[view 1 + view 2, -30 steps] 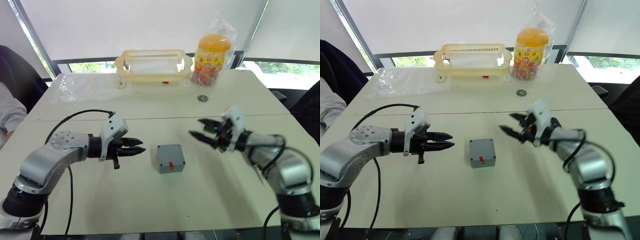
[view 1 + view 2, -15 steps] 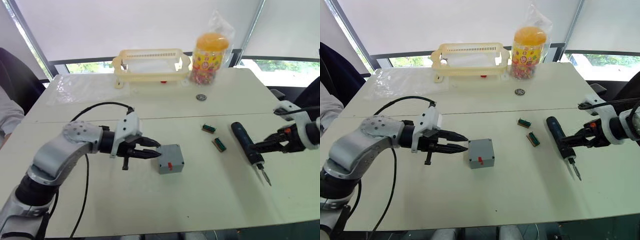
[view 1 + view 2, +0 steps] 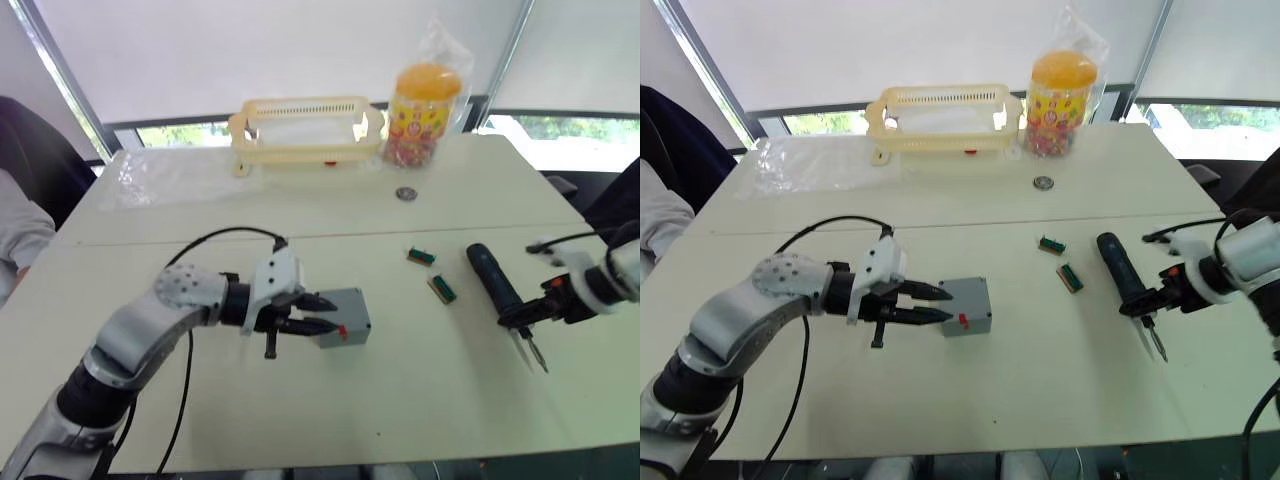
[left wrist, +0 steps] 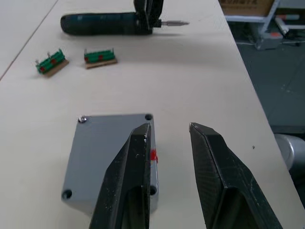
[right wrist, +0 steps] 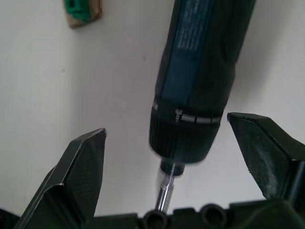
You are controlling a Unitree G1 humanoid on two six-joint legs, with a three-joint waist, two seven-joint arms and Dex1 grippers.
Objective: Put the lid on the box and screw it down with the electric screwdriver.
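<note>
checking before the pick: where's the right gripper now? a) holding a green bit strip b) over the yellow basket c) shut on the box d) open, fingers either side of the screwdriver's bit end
d: the right gripper is open, its fingers flanking the bit end of the electric screwdriver lying on the table.

On my feed, a cream table [image 3: 300,410], a pale yellow slotted basket [image 3: 305,130] at its far edge, an orange-lidded candy jar [image 3: 424,103] just beside it, clear plastic sheet [image 3: 170,175], small round disc [image 3: 405,194], two green-brown bit strips [image 3: 431,274].
</note>
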